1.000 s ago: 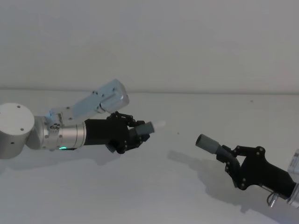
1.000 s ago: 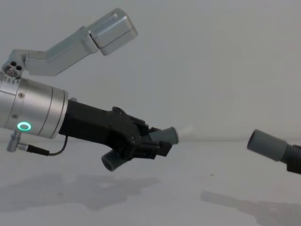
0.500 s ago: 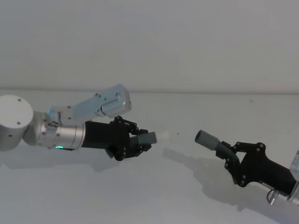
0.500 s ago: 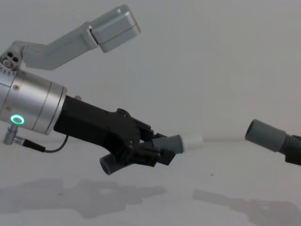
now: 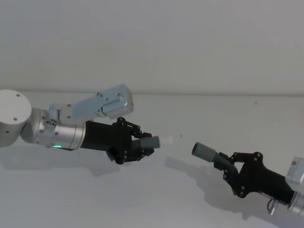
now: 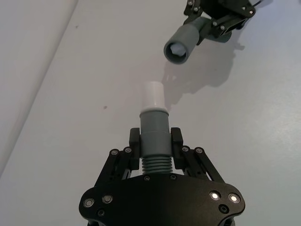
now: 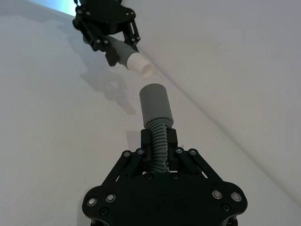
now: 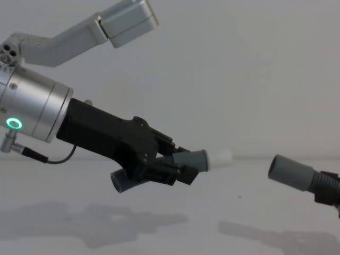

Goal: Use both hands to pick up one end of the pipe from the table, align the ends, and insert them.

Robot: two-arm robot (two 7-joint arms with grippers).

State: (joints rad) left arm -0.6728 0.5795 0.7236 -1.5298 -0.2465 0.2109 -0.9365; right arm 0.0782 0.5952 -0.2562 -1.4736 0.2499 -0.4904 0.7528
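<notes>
My left gripper (image 5: 141,145) is shut on a ribbed dark-grey pipe piece (image 8: 123,180), held above the table (image 5: 142,199). Its grey cuff (image 6: 154,134) and white spigot tip (image 5: 166,140) stick out past the fingers toward the right. My right gripper (image 5: 229,167) is shut on the other piece's ribbed hose (image 7: 160,141). That piece's wider grey socket cuff (image 5: 203,152) points left at the tip. A short gap separates the two ends, with the socket slightly lower in the head view. The white tip (image 8: 222,157) and socket cuff (image 8: 289,172) face each other in the chest view too.
The white table runs back to a pale wall (image 5: 190,47). The left arm's silver wrist with its green ring (image 8: 13,124) fills the chest view's left side. Shadows of both arms lie on the table beneath them.
The right gripper has carried its socket cuff leftward and a little lower. The left gripper has tilted its tip down slightly. The gap between the two ends has shrunk.
</notes>
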